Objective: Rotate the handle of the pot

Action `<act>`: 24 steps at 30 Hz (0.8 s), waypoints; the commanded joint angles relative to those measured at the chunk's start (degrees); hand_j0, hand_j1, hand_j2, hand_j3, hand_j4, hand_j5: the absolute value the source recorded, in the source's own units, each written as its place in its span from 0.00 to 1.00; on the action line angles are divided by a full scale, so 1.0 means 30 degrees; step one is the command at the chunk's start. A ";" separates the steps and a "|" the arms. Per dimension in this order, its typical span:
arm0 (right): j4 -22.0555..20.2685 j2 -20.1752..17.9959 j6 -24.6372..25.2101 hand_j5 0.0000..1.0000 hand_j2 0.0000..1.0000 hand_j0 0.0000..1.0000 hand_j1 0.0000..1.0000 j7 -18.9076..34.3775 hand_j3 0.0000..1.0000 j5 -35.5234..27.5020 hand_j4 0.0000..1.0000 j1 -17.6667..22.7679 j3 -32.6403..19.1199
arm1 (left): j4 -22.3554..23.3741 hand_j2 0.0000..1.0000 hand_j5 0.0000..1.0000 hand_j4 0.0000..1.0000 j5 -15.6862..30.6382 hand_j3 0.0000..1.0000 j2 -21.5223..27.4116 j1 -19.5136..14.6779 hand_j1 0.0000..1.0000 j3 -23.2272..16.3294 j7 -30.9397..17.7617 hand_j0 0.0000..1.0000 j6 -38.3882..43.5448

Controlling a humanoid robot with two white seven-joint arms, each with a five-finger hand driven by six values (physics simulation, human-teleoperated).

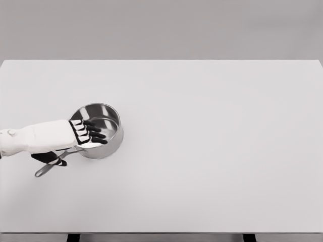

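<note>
Table: a wide white table [212, 151] fills the head view — bare apart from one thing on its left side.
Pot: a small steel pot [103, 118] sits upright on the left half of the table, empty, its open mouth facing up.
Handle: the long metal handle [46, 169] runs from the pot's near-left wall down toward the lower left, its tip lying low by the tabletop.
Left arm: the white forearm [40, 137] comes in from the left edge, about level, crossing above the root of the handle.
Left hand: the left hand [87, 132] hovers over the pot's near-left rim, palm down, dark fingertips [98, 135] reaching across the opening.
Fingers: extended and loosely spread, closed on nothing — whether they touch the rim I cannot tell.
Thumb side: a dark part shows under the wrist beside the handle; likely the thumb, contact not clear.
Right hand: not in view.
Doing it well: my read — pressing on the rim turns little, so the push should land on the handle, well out from the pot, for leverage.
Watch for: a sideways shove that slides the whole pot instead of pivoting it; keep the sweep slow and low.
</note>
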 commanded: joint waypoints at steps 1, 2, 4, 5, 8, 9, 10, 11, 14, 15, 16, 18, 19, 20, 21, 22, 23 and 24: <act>0.0001 0.0000 0.0002 1.00 1.00 1.00 1.00 0.0004 1.00 0.0003 1.00 0.0000 0.0001 | 0.0017 1.00 1.00 1.00 0.0030 1.00 0.0205 0.0000 1.00 0.0086 0.0008 1.00 0.0027; 0.0001 0.0000 0.0002 1.00 1.00 1.00 1.00 0.0004 1.00 0.0003 1.00 0.0000 0.0001 | 0.0017 1.00 1.00 1.00 0.0001 1.00 0.0205 0.0000 1.00 0.0087 0.0008 1.00 0.0027; 0.0001 0.0000 0.0002 1.00 1.00 1.00 1.00 0.0004 1.00 0.0003 1.00 0.0000 0.0001 | 0.0017 1.00 1.00 1.00 -0.0087 1.00 0.0234 0.0000 1.00 0.0087 0.0008 1.00 0.0027; 0.0001 0.0000 -0.0027 1.00 1.00 1.00 1.00 0.0004 1.00 0.0003 1.00 0.0000 0.0001 | 0.0105 1.00 1.00 1.00 -0.0116 1.00 0.0234 0.0000 1.00 0.0087 0.0008 1.00 0.0027; 0.0001 0.0000 0.0002 1.00 1.00 1.00 1.00 0.0004 1.00 0.0003 1.00 0.0000 0.0001 | 0.0251 1.00 1.00 1.00 -0.0292 1.00 0.0263 0.0000 1.00 0.0321 0.0008 1.00 0.0027; 0.0001 0.0000 -0.0027 1.00 1.00 1.00 1.00 0.0004 1.00 0.0003 1.00 0.0000 0.0001 | 0.0310 1.00 1.00 1.00 -0.0351 1.00 0.0263 0.0000 1.00 0.0321 0.0008 1.00 0.0027; 0.0001 0.0000 0.0002 1.00 1.00 1.00 1.00 0.0004 1.00 0.0003 1.00 0.0000 0.0001 | 0.0369 1.00 1.00 1.00 -0.0380 1.00 0.0263 0.0000 1.00 0.0321 0.0008 1.00 0.0027; 0.0001 0.0000 0.0002 1.00 1.00 1.00 1.00 0.0004 1.00 0.0003 1.00 0.0000 0.0001 | 0.0457 1.00 1.00 1.00 -0.0380 1.00 0.0263 0.0000 1.00 0.0321 0.0008 1.00 0.0027; 0.0001 0.0000 0.0002 1.00 1.00 1.00 1.00 0.0004 1.00 0.0003 1.00 0.0000 0.0001 | 0.0603 1.00 1.00 1.00 -0.0527 1.00 0.0497 0.0000 1.00 0.0321 0.0008 1.00 0.0027; 0.0001 0.0000 0.0002 1.00 1.00 1.00 1.00 0.0004 1.00 0.0003 1.00 0.0000 0.0001 | 0.0603 1.00 1.00 1.00 -0.0585 1.00 0.0497 0.0000 1.00 0.0321 0.0008 1.00 0.0027; 0.0001 0.0000 -0.0027 1.00 1.00 1.00 1.00 0.0004 1.00 0.0003 1.00 0.0000 0.0001 | 0.0603 1.00 1.00 1.00 -0.0673 1.00 0.0498 0.0000 1.00 0.0350 0.0008 1.00 0.0027; 0.0001 0.0000 0.0001 1.00 1.00 1.00 1.00 0.0004 1.00 0.0003 1.00 0.0000 0.0001 | 0.0632 1.00 1.00 1.00 -0.0702 1.00 0.0498 0.0000 1.00 0.0497 0.0008 1.00 0.0027; 0.0001 0.0000 0.0002 1.00 1.00 1.00 1.00 0.0004 1.00 0.0003 1.00 0.0000 0.0001 | 0.0808 1.00 1.00 1.00 -0.0790 1.00 0.0498 0.0000 1.00 0.0497 0.0008 1.00 0.0027; 0.0001 0.0000 0.0002 1.00 1.00 1.00 1.00 0.0004 1.00 0.0003 1.00 0.0000 0.0001 | 0.1071 1.00 1.00 1.00 -0.0878 1.00 0.0498 0.0029 1.00 0.0497 0.0008 1.00 0.0027; 0.0001 0.0000 0.0002 1.00 1.00 1.00 1.00 0.0004 1.00 0.0003 1.00 0.0000 0.0001 | 0.1101 1.00 1.00 1.00 -0.0937 1.00 0.0497 0.0029 1.00 0.0497 0.0008 1.00 0.0027; 0.0001 0.0000 0.0002 1.00 1.00 1.00 1.00 0.0004 1.00 0.0003 1.00 0.0000 0.0001 | 0.1131 1.00 1.00 1.00 -0.0966 1.00 0.0498 0.0058 1.00 0.0497 0.0008 1.00 0.0027; 0.0001 0.0000 0.0002 1.00 1.00 1.00 1.00 0.0004 1.00 0.0003 1.00 0.0000 0.0001 | 0.1219 1.00 1.00 1.00 -0.0966 1.00 0.0498 0.0029 1.00 0.0497 0.0008 1.00 0.0027; 0.0001 0.0000 0.0002 1.00 1.00 1.00 1.00 0.0004 1.00 0.0003 1.00 0.0000 0.0001 | 0.1335 1.00 1.00 1.00 -0.0966 1.00 0.0498 0.0029 1.00 0.0497 0.0008 1.00 0.0027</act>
